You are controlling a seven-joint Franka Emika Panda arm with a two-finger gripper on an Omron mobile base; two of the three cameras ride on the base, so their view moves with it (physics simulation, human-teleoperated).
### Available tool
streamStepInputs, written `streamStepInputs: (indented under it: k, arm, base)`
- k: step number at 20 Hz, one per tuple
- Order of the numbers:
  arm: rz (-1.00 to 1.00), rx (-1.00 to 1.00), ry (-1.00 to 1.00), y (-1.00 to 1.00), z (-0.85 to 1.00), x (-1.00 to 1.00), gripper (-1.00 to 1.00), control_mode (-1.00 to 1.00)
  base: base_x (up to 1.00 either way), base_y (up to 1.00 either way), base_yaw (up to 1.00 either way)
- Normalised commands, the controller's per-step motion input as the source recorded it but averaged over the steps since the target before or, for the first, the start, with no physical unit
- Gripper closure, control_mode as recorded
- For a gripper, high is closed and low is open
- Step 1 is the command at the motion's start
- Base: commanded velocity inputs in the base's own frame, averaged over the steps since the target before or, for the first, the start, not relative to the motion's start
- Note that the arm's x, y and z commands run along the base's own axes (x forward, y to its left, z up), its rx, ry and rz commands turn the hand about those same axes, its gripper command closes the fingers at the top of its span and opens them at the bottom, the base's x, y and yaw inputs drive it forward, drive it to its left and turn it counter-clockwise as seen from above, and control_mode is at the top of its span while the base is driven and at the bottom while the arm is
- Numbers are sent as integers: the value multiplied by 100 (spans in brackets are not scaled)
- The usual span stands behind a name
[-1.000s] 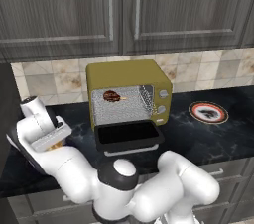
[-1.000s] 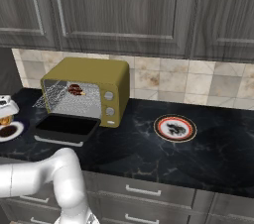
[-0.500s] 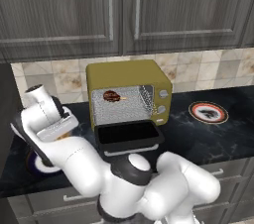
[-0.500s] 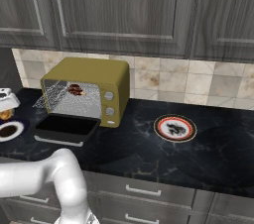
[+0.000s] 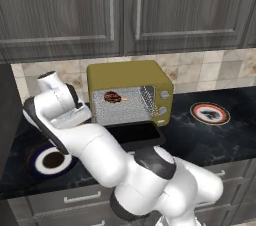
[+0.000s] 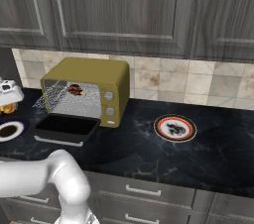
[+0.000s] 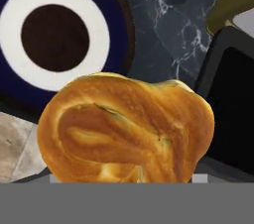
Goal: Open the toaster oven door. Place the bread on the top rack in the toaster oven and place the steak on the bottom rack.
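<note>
**Bread Held Above Plate, Oven Door Down**

Left base view: The gripper (image 5: pixel 70 117) sits at the left of the toaster oven (image 5: pixel 131 92), above a blue-rimmed plate (image 5: pixel 50 161) with a dark centre. The jaws themselves are hidden behind the white hand. To the right of the hand, the toaster oven door (image 5: pixel 135 135) lies folded down and flat on the black marble counter (image 5: pixel 210 140). The steak rests on the rack inside the cavity. Far right of the hand, well apart, a red-rimmed plate (image 5: pixel 210 113) lies empty.

Right base view: The gripper (image 6: pixel 9 100) appears at the left edge, with the bread (image 6: pixel 7 108) showing golden beneath it. The blue-rimmed plate (image 6: pixel 10 131) lies directly below. The oven (image 6: pixel 87 89) stands open just beside the hand; the steak (image 6: pixel 174 129) lies inside the oven.

Hand view: The bread (image 7: pixel 126 129) sits between the jaws, which stand partly open and clamp the roll. Beyond the bread lie the blue-rimmed plate (image 7: pixel 106 25) and the door (image 7: pixel 233 104).
</note>
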Motion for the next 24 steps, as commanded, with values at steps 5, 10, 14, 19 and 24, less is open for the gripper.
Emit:
streamStepInputs:
  k: [5,10,14,19,24]
  arm:
    - [-12,0,0,-52,39,-2,100,-100]
    - [-13,0,0,-50,28,4,100,-100]
    - [-12,0,0,-48,26,11,100,-100]
    - [-11,0,0,-43,14,22,100,-100]
    - [-6,0,-3,-43,5,27,100,-100]
  base:
    - [0,0,0]
    - [0,0,0]
    - [0,0,0]
    - [0,0,0]
    - [0,0,0]
